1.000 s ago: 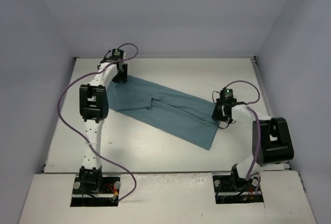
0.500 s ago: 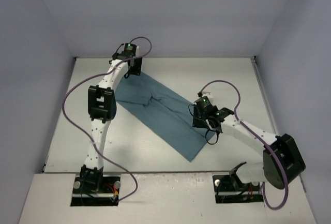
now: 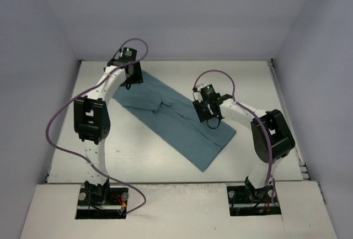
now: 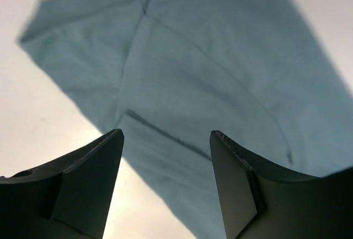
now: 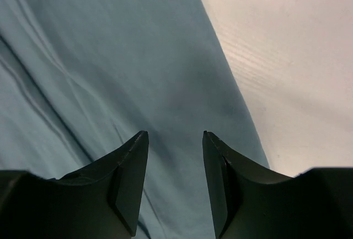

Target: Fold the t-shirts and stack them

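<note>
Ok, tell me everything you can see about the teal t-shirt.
The teal t-shirt is plain, soft cloth, folded into a long strip with visible seams and faint creases. It lies flat and diagonal on the white table, from far left to near right. The left fingers hang open over its far-left end, the right fingers open over its right edge; neither grips it.

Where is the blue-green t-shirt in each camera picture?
Top external: the t-shirt lies as a long slanted strip across the middle, from far left to near right.
Left wrist: it fills most of the picture, with its edge running down the left side.
Right wrist: it covers the left and middle, with the bare table at the right.
Shared landmark: the white table beside the shirt's edge shows in all three.
</note>
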### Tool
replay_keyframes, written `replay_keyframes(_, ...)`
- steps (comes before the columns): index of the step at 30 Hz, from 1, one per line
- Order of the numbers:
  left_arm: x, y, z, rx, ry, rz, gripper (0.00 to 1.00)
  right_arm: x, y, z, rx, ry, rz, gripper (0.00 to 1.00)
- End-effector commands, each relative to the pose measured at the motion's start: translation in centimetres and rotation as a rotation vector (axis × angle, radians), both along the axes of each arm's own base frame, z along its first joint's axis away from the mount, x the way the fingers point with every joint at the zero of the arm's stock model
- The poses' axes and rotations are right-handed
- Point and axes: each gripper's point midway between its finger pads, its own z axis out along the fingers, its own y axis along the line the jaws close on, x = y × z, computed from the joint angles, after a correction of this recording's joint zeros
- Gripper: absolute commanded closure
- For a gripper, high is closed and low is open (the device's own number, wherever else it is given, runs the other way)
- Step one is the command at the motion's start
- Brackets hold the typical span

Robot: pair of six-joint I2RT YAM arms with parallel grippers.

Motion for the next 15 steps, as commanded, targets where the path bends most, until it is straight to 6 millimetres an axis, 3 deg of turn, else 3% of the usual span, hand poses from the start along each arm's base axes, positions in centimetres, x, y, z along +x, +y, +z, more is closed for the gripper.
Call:
replay_keyframes(1,0.8,-0.3,-3.8,-0.009,0.062,0.045,0.39,0.2,0.4,0.1,0.026,-0.019,0.055,0.58)
replay_keyframes(4,2.0,-0.1,-6.1,0.015,0.103,0.031,0.38,-1.5,0.2,-1.6,0.030,0.036,0.042,0.59)
replay_keyframes(7,3.0,0.6,-7.2,0.072,0.136,-0.008,0.39,-3.6,0.3,-2.7,0.049,0.079,0.004,0.59)
replay_keyframes(12,4.4,1.3,-8.4,0.150,0.163,-0.090,0.39,-7.8,1.0,-4.0,0.098,0.148,-0.097,0.59)
replay_keyframes(15,5.3,1.3,-8.6,0.175,0.156,-0.145,0.39,-10.4,2.4,-4.3,0.144,0.181,-0.141,0.59)
